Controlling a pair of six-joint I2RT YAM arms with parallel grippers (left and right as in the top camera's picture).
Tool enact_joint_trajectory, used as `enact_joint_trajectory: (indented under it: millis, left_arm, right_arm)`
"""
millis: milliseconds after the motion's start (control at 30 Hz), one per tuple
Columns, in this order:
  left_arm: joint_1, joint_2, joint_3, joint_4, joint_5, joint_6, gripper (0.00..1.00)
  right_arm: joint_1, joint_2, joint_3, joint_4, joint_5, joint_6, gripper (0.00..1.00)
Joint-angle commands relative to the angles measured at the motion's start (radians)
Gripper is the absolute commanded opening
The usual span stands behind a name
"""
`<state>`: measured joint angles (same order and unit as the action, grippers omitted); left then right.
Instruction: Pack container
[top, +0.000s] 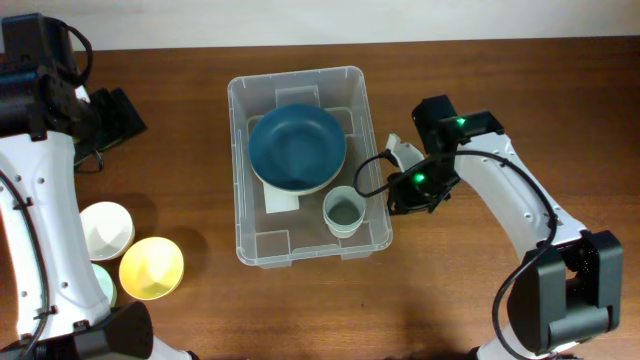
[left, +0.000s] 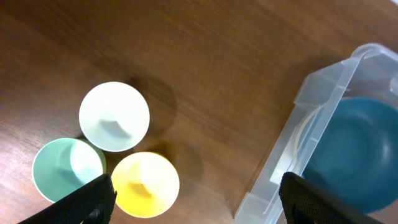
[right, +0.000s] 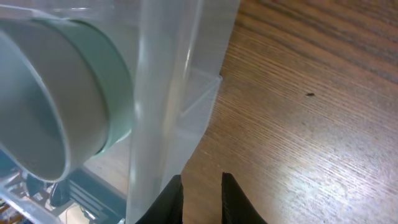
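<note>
The clear container (top: 240, 170) stands mid-table. Inside it a blue bowl (top: 297, 148) lies over a white label (top: 283, 196), with a pale green cup (top: 343, 211) at the near right corner. My right gripper (top: 403, 196) is low outside the container's right wall. In the right wrist view its fingers (right: 203, 199) are almost together with only bare wood between them, beside the wall (right: 168, 74), with the cup (right: 56, 106) behind it. My left gripper (top: 115, 115) is at the far left. Its fingers (left: 196, 199) are wide open and empty.
A white cup (top: 105, 228), a yellow cup (top: 151, 267) and a teal cup (top: 104, 287) stand together at the near left, also in the left wrist view: white (left: 114, 116), yellow (left: 145, 184), teal (left: 67, 169). The container corner (left: 311, 106) and bowl (left: 354, 149) show at the right of that view.
</note>
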<state>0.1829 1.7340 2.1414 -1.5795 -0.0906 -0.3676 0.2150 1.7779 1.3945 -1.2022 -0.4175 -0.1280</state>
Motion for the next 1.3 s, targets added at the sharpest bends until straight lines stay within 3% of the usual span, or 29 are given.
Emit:
enact_joint_trajectory:
  millis: [0, 133, 367, 500, 600, 633, 700, 833, 1133, 1233, 1267]
  left_arm:
    - [0.005, 0.006, 0.002, -0.013, -0.004, 0.026, 0.86]
    - [0.005, 0.006, 0.002, -0.070, -0.008, 0.034, 0.86]
    - [-0.012, -0.109, -0.157, -0.108, 0.022, 0.066, 0.85]
    - [-0.017, -0.339, -0.476, -0.102, 0.022, 0.024, 0.85]
    - [-0.017, -0.522, -0.759, 0.031, 0.023, -0.023, 0.87]
    - [-0.017, -0.580, -0.873, 0.116, 0.027, -0.028, 0.93]
    - [-0.016, -0.613, -1.022, 0.233, 0.038, -0.032, 0.94]
    - [-0.016, -0.523, -1.194, 0.406, 0.096, -0.032, 0.94]
    - [-0.015, -0.114, -1.202, 0.669, 0.132, -0.031, 0.93]
    - [-0.015, -0.032, -1.202, 0.733, 0.117, -0.031, 0.90]
    - [-0.016, -0.015, -1.202, 0.743, 0.117, -0.031, 0.84]
  right_arm:
    - [-0.037, -0.002, -0.002, 0.018, 0.005, -0.023, 0.24]
    - [-0.124, -0.003, 0.066, -0.005, 0.337, 0.150, 0.29]
    - [-0.235, -0.056, 0.225, -0.107, 0.362, 0.167, 0.34]
    - [-0.256, -0.094, 0.237, -0.155, 0.363, 0.166, 0.42]
    - [-0.255, -0.094, 0.237, -0.161, 0.363, 0.166, 0.51]
    - [-0.255, -0.094, 0.237, -0.159, 0.363, 0.166, 0.52]
    - [-0.255, -0.094, 0.237, -0.159, 0.363, 0.166, 0.52]
    - [-0.255, -0.094, 0.237, -0.161, 0.362, 0.166, 0.52]
    - [-0.255, -0.094, 0.237, -0.168, 0.362, 0.166, 0.52]
    - [-0.255, -0.094, 0.237, -0.168, 0.362, 0.166, 0.52]
    - [-0.255, -0.094, 0.237, -0.168, 0.363, 0.166, 0.52]
